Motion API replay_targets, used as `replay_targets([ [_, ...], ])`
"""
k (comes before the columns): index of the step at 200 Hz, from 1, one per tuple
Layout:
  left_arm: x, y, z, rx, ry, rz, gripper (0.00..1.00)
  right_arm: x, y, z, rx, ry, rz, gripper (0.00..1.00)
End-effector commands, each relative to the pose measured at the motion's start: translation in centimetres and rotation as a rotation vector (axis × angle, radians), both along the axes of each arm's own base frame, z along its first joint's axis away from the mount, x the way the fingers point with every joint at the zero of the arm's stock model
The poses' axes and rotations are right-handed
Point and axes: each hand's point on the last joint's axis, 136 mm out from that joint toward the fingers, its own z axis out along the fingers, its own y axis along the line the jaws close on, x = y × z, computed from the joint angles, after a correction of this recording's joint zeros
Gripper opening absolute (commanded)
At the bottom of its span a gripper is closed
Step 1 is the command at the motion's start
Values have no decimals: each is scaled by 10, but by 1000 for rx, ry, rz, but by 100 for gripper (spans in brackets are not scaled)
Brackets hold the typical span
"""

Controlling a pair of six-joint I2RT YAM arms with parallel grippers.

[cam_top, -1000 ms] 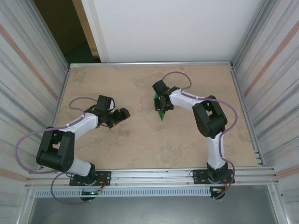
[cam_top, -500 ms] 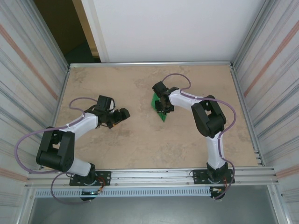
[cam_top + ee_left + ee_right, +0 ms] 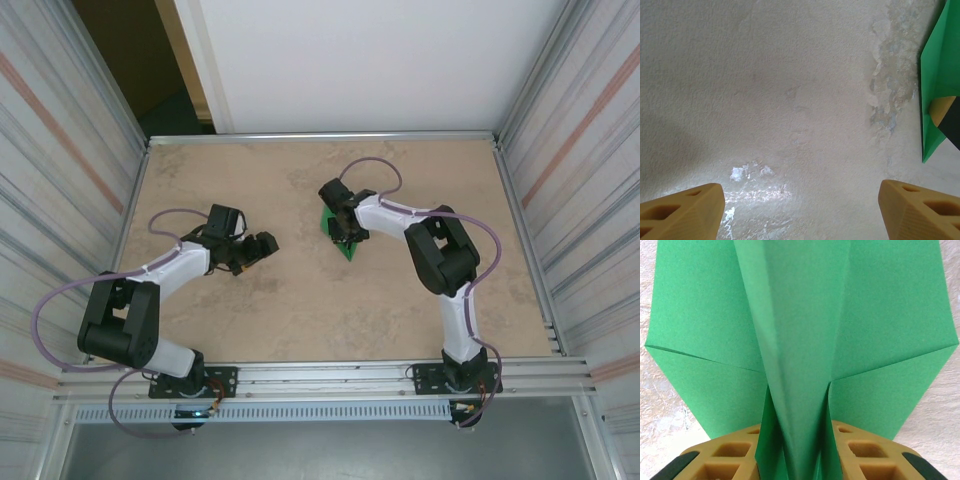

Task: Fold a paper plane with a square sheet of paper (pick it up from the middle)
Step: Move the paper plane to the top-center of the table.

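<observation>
The paper plane [image 3: 347, 248] is bright-green, folded to a dart, and lies on the table near the middle, tip toward the near side. My right gripper [image 3: 342, 228] sits over it. In the right wrist view the plane's [image 3: 795, 315] raised centre fold stands between the tan fingers [image 3: 735, 455], which are parted, and the fold has sprung wide between them; the wings spread flat on both sides. My left gripper [image 3: 268, 245] hovers open over bare table to the plane's left. From the left wrist its gripper [image 3: 800, 189] holds nothing, and the plane [image 3: 940, 75] lies at the right edge.
The beige table [image 3: 300, 310] is bounded by metal rails and corrugated walls on the left and right, with a white wall behind. Purple cables loop off both arms. Bare surface lies between the arms and toward the near edge.
The right gripper's jaws have parted around the plane's centre fold, and its wrist has shifted slightly left. The left arm has stayed put.
</observation>
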Motion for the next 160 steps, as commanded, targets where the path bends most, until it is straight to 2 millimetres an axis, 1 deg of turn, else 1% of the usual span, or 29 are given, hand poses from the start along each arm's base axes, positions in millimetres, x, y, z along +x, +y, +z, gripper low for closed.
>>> replay_targets([
  [1,-2,1,-4,7,7,-16,81,-26,-18,-52,-128,107,-3,31],
  [29,-2,1,-4,8,8,-15,81,-26,-18,-60,-112,121,-11,32],
  [61,-2,1,-3,7,5,-18,81,-20,-14,-56,-29,120,-34,36],
  [118,-1,1,-2,8,4,-17,81,-16,-18,-59,-55,109,-37,36],
  [130,-1,1,-1,8,2,-18,81,-12,-19,-54,-59,97,-36,35],
  [142,1,0,1,6,-1,-18,81,-6,-16,-42,-58,73,-27,35],
  [160,4,-1,9,4,-18,-19,81,5,-10,-16,-30,30,-18,36],
])
